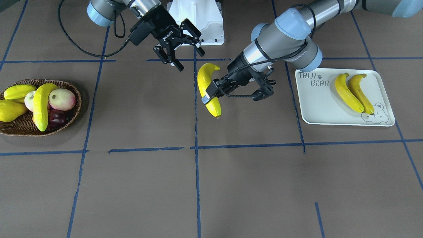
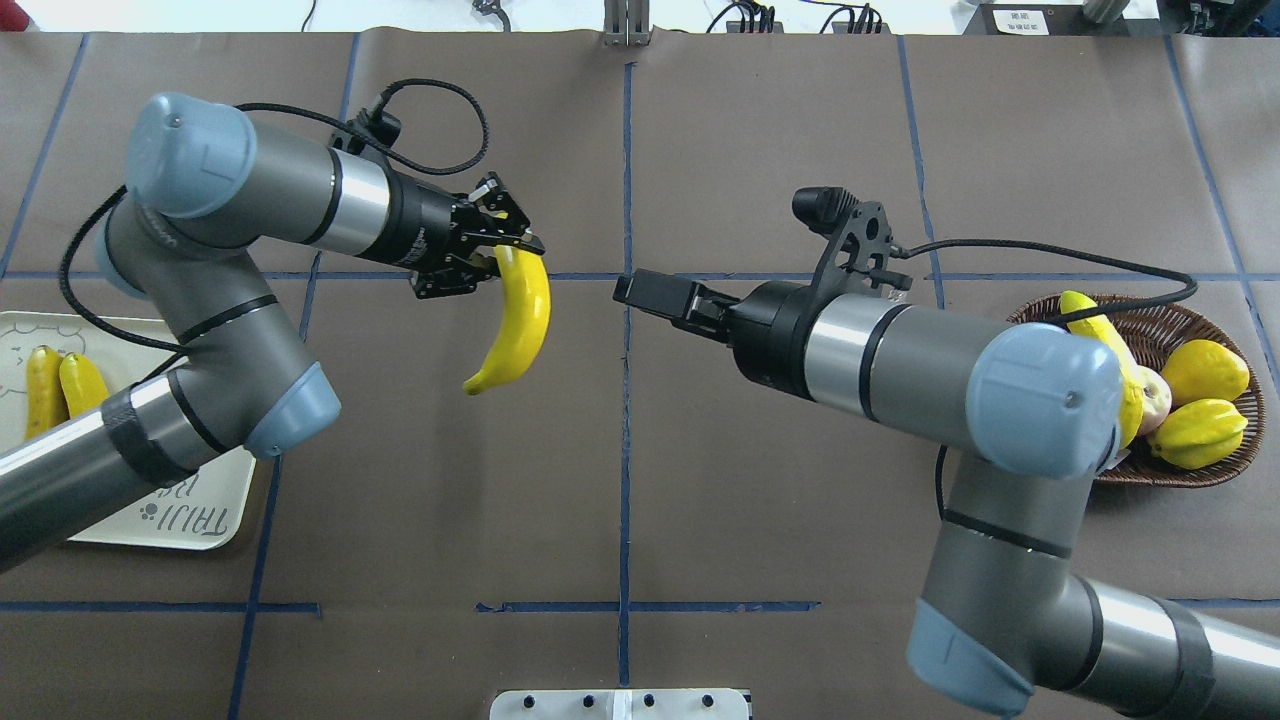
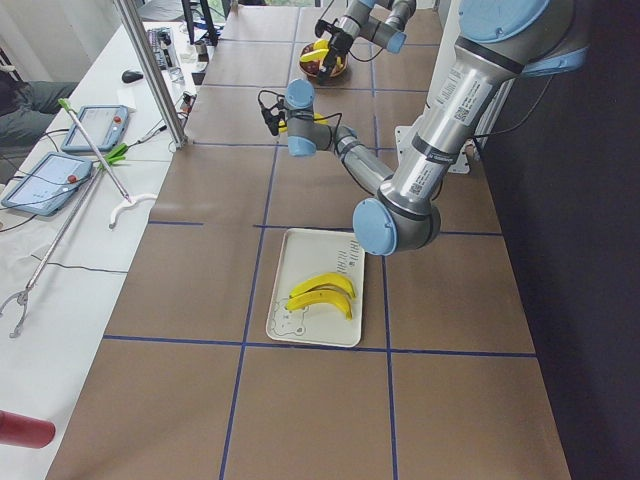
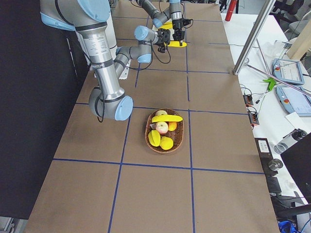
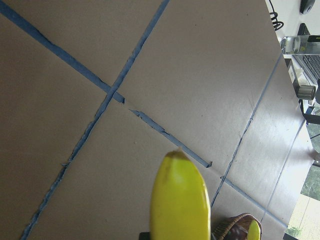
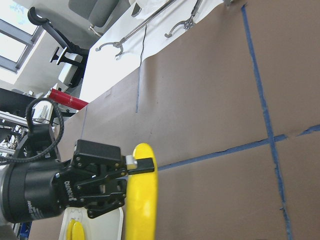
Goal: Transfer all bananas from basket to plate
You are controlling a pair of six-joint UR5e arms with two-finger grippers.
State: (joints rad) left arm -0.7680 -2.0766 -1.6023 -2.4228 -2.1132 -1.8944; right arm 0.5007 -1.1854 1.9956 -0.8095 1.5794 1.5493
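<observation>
My left gripper (image 1: pixel 211 93) is shut on a yellow banana (image 1: pixel 208 88) and holds it in the air over the middle of the table; the same banana (image 2: pixel 515 320) hangs from the fingers in the overhead view. My right gripper (image 1: pixel 191 61) stands open and empty just beside it, clear of the fruit. Two bananas (image 1: pixel 352 92) lie side by side on the white plate (image 1: pixel 317 105). One more banana (image 1: pixel 41 105) lies across the other fruit in the wicker basket (image 1: pixel 19 129).
The basket also holds apples (image 1: pixel 62 99), a ridged yellow-green fruit (image 2: pixel 1195 435) and a stubby yellow fruit (image 2: pixel 1205 370). Blue tape lines mark the brown table cover. A white robot base (image 1: pixel 198 19) stands at the table's back edge.
</observation>
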